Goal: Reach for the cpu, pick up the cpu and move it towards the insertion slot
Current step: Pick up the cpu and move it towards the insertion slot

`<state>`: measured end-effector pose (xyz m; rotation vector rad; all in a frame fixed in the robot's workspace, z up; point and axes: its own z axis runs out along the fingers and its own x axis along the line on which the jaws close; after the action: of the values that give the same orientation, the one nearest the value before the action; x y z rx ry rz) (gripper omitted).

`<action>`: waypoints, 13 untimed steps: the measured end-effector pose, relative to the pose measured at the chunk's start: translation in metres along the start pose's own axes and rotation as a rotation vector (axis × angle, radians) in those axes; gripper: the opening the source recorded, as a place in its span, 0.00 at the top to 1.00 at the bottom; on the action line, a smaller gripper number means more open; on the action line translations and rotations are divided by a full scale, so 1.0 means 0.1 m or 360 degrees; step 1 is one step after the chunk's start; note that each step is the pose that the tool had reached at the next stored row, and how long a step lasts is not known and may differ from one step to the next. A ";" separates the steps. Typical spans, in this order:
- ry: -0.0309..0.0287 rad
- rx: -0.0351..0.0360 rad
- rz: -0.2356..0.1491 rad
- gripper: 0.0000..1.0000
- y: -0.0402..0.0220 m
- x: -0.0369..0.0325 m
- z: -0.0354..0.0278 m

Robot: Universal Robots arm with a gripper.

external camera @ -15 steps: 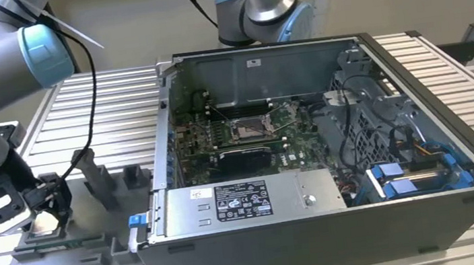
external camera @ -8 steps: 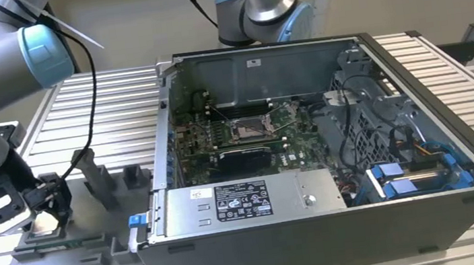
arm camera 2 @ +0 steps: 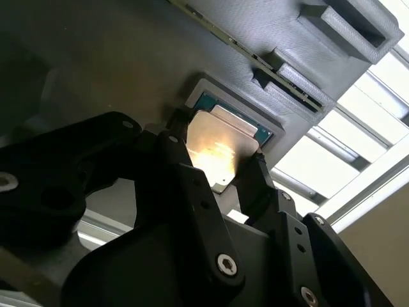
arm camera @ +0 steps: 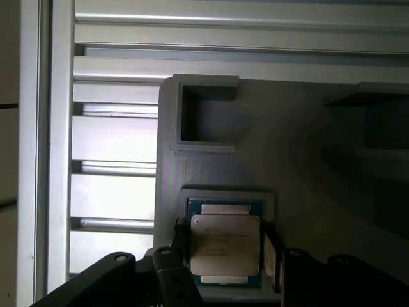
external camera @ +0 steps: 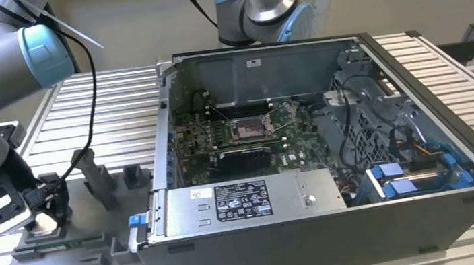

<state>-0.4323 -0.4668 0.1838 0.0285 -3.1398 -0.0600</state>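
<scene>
In the exterior view, the fixture plate (external camera: 89,255) lies on the counter (external camera: 117,113) at lower left, with the computer case (external camera: 323,244) to its right. The cpu (arm camera: 225,246) sits in a recess of that plate, directly under the tool (external camera: 42,216). The insertion slot (external camera: 249,129) lies inside the case, at frame centre.

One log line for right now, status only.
phase: grasp | gripper: at cpu | cpu: seated in fixture | slot: in case, apart from gripper
</scene>
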 end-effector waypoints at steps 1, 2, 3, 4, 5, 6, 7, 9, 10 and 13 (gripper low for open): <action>0.00000 0.0000 0.0000 1.00 0.000 0.000 0.000; 0.00001 0.0000 0.0000 1.00 0.001 0.001 0.000; 0.00001 0.0000 0.0000 1.00 0.001 0.001 0.001; 0.00001 0.0000 0.0000 1.00 0.001 0.001 0.001; 0.00001 0.0000 0.0000 1.00 0.001 0.001 0.001; 0.00001 0.0000 0.0000 1.00 0.001 0.001 0.002; 0.00000 0.0000 0.0000 1.00 0.000 0.000 0.002; 0.00001 0.0000 0.0000 1.00 0.000 0.000 0.002; 0.00001 0.0000 0.0000 1.00 0.000 0.000 0.002; -0.00001 0.0000 0.0000 1.00 0.000 0.000 0.003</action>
<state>-0.4324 -0.4667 0.1835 0.0284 -3.1399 -0.0599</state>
